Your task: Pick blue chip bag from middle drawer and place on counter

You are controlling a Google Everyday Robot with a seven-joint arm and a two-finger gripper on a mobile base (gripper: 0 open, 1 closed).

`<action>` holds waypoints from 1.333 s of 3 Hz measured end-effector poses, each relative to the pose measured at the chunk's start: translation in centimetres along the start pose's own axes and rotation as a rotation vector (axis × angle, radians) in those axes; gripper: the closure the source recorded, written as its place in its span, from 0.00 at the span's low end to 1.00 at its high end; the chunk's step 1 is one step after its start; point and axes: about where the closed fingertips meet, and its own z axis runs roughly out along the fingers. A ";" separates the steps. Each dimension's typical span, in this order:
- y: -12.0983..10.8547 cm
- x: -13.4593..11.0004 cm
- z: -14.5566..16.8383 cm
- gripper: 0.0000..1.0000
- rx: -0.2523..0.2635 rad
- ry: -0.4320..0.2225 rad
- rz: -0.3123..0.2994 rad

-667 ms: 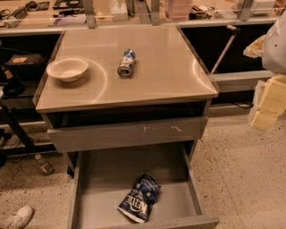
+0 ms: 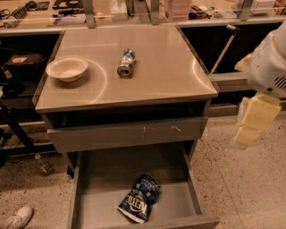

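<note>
The blue chip bag (image 2: pixel 139 198) lies crumpled on the flat bottom of the open middle drawer (image 2: pixel 103 188), towards its front and about midway across. The counter (image 2: pixel 165 67) is the shiny beige top of the cabinet above it. My gripper (image 2: pixel 252 120) hangs in the air at the right edge of the view, beside the cabinet's right side, about level with the counter's front edge. It is well to the right of and above the bag, touching nothing, with my white arm (image 2: pixel 268 62) above it.
A white bowl (image 2: pixel 67 68) sits at the counter's left and a blue-and-white can (image 2: pixel 126 62) lies near its middle. A closed drawer front (image 2: pixel 125 133) overhangs the back of the open drawer. A cluttered shelf (image 2: pixel 134 11) runs behind. A shoe (image 2: pixel 17 218) lies on the floor at the left.
My gripper has moved a little left and down, closer to the cabinet's right side. The bag, bowl and can have not moved.
</note>
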 end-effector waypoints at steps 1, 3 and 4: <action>2.8 -0.6 5.5 0.00 -0.069 -0.022 -0.027; 5.2 -1.1 10.8 0.00 -0.144 -0.058 -0.106; 5.6 -1.5 11.6 0.00 -0.129 -0.040 -0.143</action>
